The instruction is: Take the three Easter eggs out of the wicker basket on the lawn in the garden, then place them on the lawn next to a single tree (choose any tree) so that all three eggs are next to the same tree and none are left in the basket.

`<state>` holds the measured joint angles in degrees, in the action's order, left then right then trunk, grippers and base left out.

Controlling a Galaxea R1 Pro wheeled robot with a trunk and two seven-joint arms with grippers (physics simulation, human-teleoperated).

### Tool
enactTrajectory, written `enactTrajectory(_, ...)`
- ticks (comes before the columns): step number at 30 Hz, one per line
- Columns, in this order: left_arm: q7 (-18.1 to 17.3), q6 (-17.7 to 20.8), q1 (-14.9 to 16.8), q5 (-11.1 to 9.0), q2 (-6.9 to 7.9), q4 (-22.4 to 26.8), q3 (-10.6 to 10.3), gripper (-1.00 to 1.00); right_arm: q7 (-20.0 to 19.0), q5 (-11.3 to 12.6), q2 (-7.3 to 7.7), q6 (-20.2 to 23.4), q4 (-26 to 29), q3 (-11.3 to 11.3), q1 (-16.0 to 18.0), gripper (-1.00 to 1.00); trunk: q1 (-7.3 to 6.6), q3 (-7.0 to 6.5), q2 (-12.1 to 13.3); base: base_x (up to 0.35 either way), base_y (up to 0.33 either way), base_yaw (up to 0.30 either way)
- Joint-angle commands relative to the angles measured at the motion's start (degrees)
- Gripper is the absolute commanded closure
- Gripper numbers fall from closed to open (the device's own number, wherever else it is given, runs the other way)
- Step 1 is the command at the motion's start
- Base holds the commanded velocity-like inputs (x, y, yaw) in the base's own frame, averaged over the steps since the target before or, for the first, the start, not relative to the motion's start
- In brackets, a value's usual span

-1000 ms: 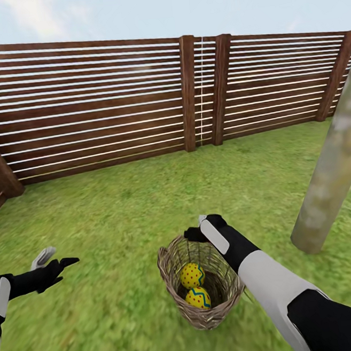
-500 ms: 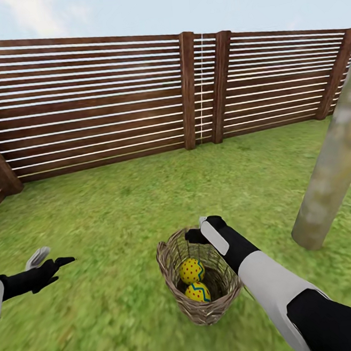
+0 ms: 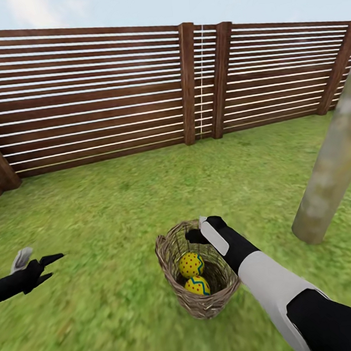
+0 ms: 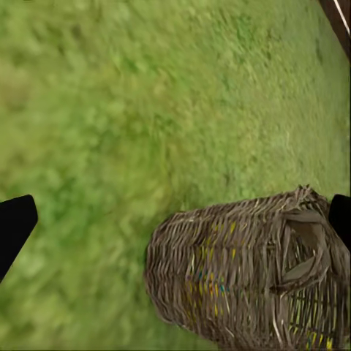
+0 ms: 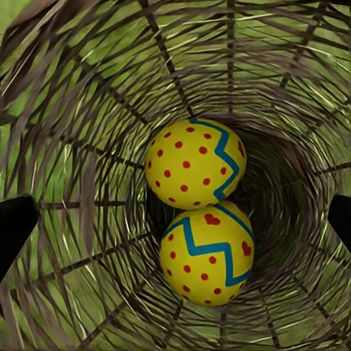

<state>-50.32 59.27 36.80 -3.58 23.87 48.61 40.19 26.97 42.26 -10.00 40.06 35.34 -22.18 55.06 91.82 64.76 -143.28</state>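
The wicker basket (image 3: 200,296) stands on the lawn (image 3: 109,214), tilted a little toward me. Two Easter eggs lie inside it, one (image 3: 191,263) above the other (image 3: 197,285). Both are yellow with red dots and a blue zigzag. My right gripper (image 3: 199,231) hovers open at the basket's far rim. The right wrist view looks straight down into the basket (image 5: 88,110) at both eggs (image 5: 194,162) (image 5: 207,252). My left gripper (image 3: 37,258) is open, low over the grass far to the left. The left wrist view has the basket's side (image 4: 241,270) in it.
A pale grey tree (image 3: 331,171) rises from the grass to the right of the basket, about an arm's length away. A dark brown slat fence (image 3: 109,96) closes the garden behind. Open grass lies between basket, tree and fence.
The head view has shifted, so fence and basket sit a bit higher in the picture. My left gripper has drawn back to the left. The right gripper stays at the basket's rim.
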Motion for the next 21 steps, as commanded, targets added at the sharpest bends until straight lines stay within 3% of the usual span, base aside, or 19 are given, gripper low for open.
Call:
enactTrajectory(1,-0.66,0.50,-0.08,-0.38,0.29,-0.01,0.51,-1.00,0.54,0.52,0.00,-0.01,0.02,-0.14,0.04,-1.00,0.01,0.28,-0.04,0.000,0.000,0.000)
enactTrajectory(6,-4.01,0.50,-0.60,-0.37,1.30,-0.01,1.58,-1.00,0.54,0.54,0.00,-0.26,-0.04,-0.14,0.04,-1.00,0.14,1.39,-0.11,0.000,0.000,0.000)
enactTrajectory(21,-8.49,0.50,-1.46,-0.23,1.53,-0.01,2.36,-1.00,0.54,0.28,0.00,-3.04,-0.71,-0.40,-0.04,-1.00,0.53,4.71,-0.31,0.000,0.000,0.000)
